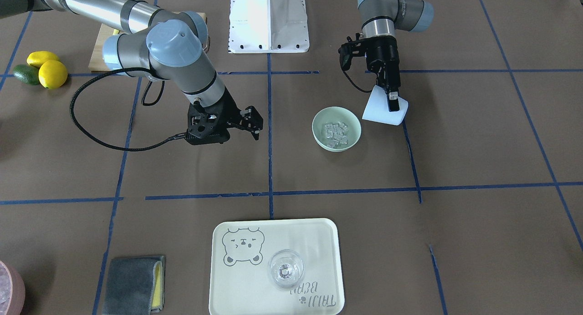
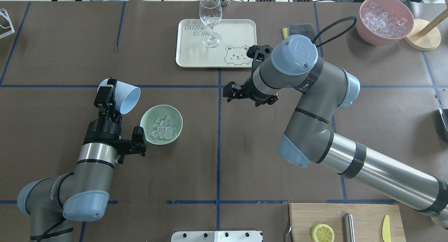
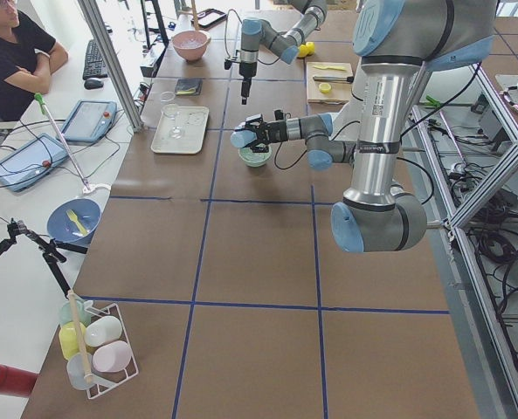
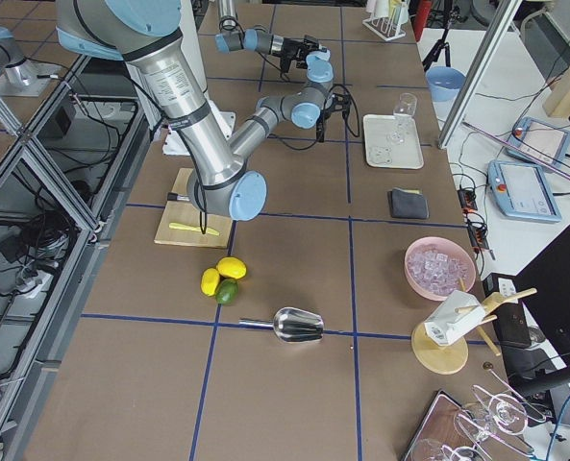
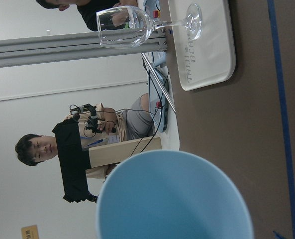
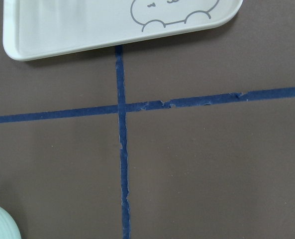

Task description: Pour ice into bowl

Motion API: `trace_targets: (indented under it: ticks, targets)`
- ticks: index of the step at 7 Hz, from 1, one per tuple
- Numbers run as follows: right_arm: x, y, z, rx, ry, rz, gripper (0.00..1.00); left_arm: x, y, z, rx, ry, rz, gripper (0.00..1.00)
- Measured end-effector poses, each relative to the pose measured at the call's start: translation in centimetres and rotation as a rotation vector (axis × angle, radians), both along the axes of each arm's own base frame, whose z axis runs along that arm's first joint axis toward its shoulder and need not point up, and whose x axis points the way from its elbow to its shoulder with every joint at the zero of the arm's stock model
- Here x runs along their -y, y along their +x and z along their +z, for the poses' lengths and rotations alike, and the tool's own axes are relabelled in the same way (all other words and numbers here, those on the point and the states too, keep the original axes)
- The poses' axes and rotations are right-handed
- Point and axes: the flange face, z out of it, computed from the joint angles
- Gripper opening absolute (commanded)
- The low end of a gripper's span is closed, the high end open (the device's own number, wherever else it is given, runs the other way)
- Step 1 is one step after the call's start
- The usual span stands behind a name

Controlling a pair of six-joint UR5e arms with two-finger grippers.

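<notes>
Clear ice cubes heap in the mint bowl; left end effector grasps the blue cup, right end effector released.

We record two steep views from opposite sides, both covering the mint-green bowl and bear tray. Two distant end views look along the table. Wrist cameras sit close: left sideways over the light blue cup, right straight down.

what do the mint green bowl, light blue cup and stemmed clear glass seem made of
Round pale mint-green bowl: likely matte plastic or melamine; even colour, no glare.
Light blue cup: likely plastic; thin opaque wall, dull sheen.
Stemmed clear wine glass: glass or clear plastic; transparent, bright highlights.
</notes>
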Motion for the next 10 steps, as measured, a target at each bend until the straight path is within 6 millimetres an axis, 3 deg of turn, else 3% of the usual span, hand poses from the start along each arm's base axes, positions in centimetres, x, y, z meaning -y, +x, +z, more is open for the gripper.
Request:
trace_targets:
  ticks: [2,6,10]
  targets:
    - [0.0,-0.1,-0.3,0.004,-0.003,0.002,1.00,-0.4,-1.6,2.9,-0.136,-0.075,0.017,0.00]
    - [0.0,-0.7,-1.3,0.010,-0.006,0.004,1.00,-1.2,-6.5,7.1,-0.448,-0.244,-0.018,0.00]
    - [-0.8,-2.0,-2.2,0.019,-0.017,-0.004,1.00,-1.4,-10.3,11.5,-0.835,-0.443,-0.162,0.00]
